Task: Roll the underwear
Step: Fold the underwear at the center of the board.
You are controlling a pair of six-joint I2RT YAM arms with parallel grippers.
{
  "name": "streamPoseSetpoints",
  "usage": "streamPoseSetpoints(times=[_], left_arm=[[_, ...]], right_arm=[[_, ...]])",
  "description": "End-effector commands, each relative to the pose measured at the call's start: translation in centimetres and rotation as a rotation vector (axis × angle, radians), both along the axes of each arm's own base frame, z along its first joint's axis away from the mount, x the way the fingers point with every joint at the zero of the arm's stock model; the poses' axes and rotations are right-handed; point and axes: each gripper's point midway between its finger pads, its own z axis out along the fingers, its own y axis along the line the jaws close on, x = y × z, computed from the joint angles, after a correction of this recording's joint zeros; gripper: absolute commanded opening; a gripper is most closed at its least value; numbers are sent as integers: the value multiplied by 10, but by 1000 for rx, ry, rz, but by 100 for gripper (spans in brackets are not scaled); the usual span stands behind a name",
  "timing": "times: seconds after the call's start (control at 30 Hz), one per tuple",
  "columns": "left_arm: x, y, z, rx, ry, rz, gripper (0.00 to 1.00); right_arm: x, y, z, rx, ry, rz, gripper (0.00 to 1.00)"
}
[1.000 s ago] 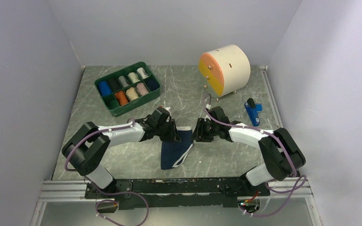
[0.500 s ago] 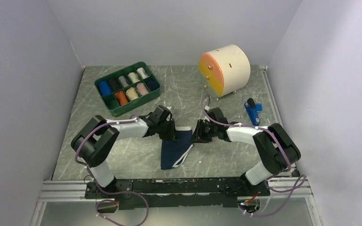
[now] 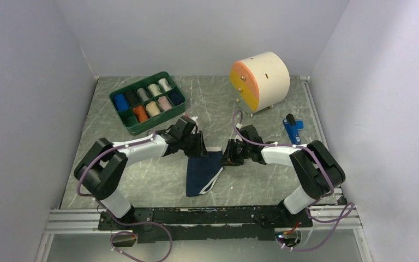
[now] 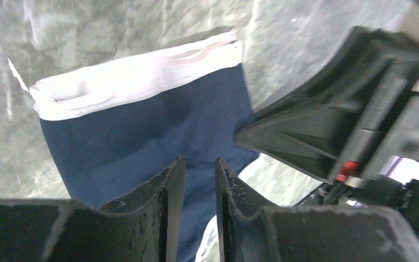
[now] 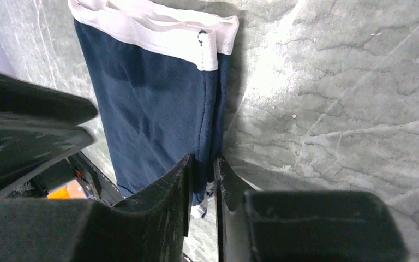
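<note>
Top external. Item: navy underwear (image 3: 202, 174), flat on the table (image 3: 262, 180), midway between the two arms. Long axis runs from the white waistband at the far end to the leg end at the near left. Left gripper (image 3: 196, 151) hovers over the middle of the cloth near its far end and right gripper (image 3: 228, 156) sits on the far-right edge. Only the right one touches the cloth, and it is the nearer.

Left wrist. Left gripper (image 4: 199, 162): jaws part open, with navy cloth seen below through the gap, not pinched. The underwear (image 4: 136, 136) stretches away from the fingertips, with its waistband (image 4: 136, 82) lying crosswise at the far end. Black body of the right arm (image 4: 327, 131) stands at the cloth's opposite edge.

Right wrist. Right gripper (image 5: 203, 159): jaws narrow, with the doubled side edge of the underwear (image 5: 147, 109) running straight into the gap, so it is gripped. Waistband (image 5: 158, 30) lies beyond the fingertips. The left arm's dark body (image 5: 27, 125) stands across the cloth.

Judgement: the roll has to travel along the long axis, so both grippers work side by side across the width.
</note>
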Motion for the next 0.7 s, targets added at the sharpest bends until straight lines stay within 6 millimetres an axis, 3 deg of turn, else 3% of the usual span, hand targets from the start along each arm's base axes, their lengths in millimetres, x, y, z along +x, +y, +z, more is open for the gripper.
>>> streamPoseSetpoints(times=[0.0, 0.13, 0.27, 0.37, 0.67], left_arm=[[18, 0, 53, -55, -128, 14, 32], [22, 26, 59, 7, -168, 78, 33], [24, 62, 58, 19, -167, 191, 35], [24, 91, 46, 44, -114, 290, 34], [20, 117, 33, 35, -71, 316, 32]], right_arm=[[13, 7, 11, 32, -44, -9, 20], [20, 8, 20, 14, -75, 6, 19], [21, 8, 16, -62, -63, 7, 17], [26, 7, 12, -151, -66, -1, 17], [35, 17, 24, -329, -139, -12, 8]])
